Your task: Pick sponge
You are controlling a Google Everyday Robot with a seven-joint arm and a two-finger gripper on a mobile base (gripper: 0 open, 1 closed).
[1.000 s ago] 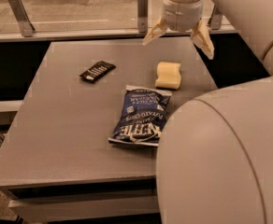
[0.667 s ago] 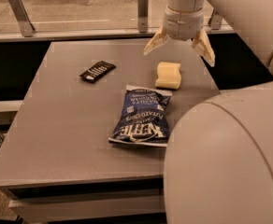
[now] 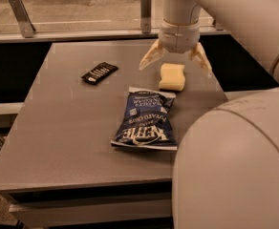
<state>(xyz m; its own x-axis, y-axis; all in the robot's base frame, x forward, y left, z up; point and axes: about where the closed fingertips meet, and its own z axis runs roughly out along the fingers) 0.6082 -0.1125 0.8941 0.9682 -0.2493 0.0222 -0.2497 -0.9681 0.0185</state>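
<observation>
Sponge by tabletop's far right edge; gripper has dropped lower over it, fingers splayed wide astride it, seemingly not yet touching, so lowering further comes next.

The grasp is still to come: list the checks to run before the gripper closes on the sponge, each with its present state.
1. Gripper open, fingers spread wide: ok.
2. Gripper lined up over the sponge, one finger on either side: ok.
3. Sponge lying free on the table, not yet held: ok.
4. Chip bag apart from the sponge: cannot tell, its top edge lies very close.
5. Black bar away from the fingers: ok.
6. Fingertips low enough to close on the sponge: cannot tell.
</observation>
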